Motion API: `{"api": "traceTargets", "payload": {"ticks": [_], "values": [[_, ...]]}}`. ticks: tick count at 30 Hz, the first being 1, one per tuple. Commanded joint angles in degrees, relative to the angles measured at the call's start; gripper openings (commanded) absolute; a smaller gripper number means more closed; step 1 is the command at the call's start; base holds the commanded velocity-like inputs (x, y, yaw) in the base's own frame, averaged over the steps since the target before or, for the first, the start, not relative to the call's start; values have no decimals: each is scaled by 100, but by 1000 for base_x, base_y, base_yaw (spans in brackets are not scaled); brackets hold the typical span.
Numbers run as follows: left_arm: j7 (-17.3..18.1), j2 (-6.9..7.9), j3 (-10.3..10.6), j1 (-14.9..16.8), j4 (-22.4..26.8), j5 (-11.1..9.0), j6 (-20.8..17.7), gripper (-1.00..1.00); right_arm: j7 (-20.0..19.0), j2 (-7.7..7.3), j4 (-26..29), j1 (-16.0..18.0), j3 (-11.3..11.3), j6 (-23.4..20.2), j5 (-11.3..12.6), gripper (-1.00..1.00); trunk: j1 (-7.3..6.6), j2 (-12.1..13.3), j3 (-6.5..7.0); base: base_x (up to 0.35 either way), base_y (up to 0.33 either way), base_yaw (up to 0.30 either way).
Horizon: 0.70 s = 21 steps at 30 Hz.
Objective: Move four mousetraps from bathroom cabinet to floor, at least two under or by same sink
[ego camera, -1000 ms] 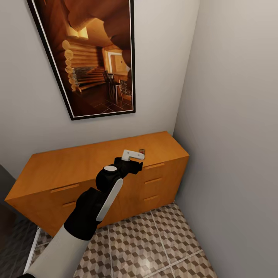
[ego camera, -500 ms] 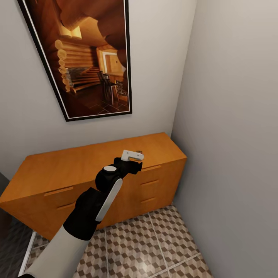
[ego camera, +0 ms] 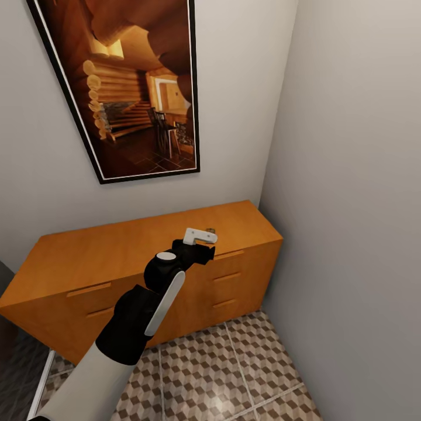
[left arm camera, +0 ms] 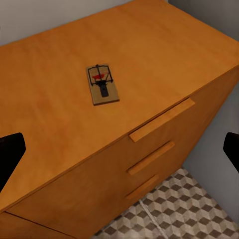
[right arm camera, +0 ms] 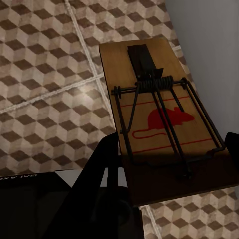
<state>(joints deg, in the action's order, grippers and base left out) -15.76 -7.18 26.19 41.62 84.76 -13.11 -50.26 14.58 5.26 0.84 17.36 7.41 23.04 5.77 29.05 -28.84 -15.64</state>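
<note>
My left gripper (ego camera: 202, 237) hangs over the cabinet (ego camera: 105, 251), above the front edge of its top and towards the right-hand end. In the left wrist view its two dark fingertips (left arm camera: 10, 154) sit far apart at either side of the picture, so the jaws are spread wide with nothing between them. One mousetrap (left arm camera: 102, 83) lies flat on the cabinet top, back from the front edge and nearer the right end, its dark wire bar and small red bit facing up. In the head view I only catch a sliver of it (ego camera: 211, 229) just behind the white finger, the rest hidden by the gripper.

Three bar handles (left arm camera: 162, 119) stack below the front edge at that end, with two more (ego camera: 89, 289) on the left half. A large framed picture (ego camera: 131, 88) of a log interior hangs on the wall above the cabinet, and a plain grey side wall (ego camera: 351, 204) closes in right beside the cabinet's right end.

My right gripper (right arm camera: 112, 199) is pinching a second mousetrap (right arm camera: 159, 124) by one short end. That board has a red mouse print under its wire spring. It is held above the cube-patterned bathroom floor (right arm camera: 45, 84), close to a grey wall.
</note>
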Motion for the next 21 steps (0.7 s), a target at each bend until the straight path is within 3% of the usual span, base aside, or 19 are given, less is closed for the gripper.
{"api": "traceTargets", "payload": {"ticks": [1, 7, 21], "values": [[-55, 1, 5, 5, 5, -60, -19, 100, 18, 2, -5, 4, 50, 24, 64, -100, 2, -9, -9, 0, 0, 0], [-55, 74, 5, -4, 5, -60, -19, 100, 18, 2, -5, 4, 50, 24, 64, -100, 2, -9, -9, 0, 0, 0], [-54, 85, 7, -13, 0, -60, -19, 100, 18, 2, -5, 4, 50, 24, 64, -100, 2, -9, -9, 0, -6, 0]]}}
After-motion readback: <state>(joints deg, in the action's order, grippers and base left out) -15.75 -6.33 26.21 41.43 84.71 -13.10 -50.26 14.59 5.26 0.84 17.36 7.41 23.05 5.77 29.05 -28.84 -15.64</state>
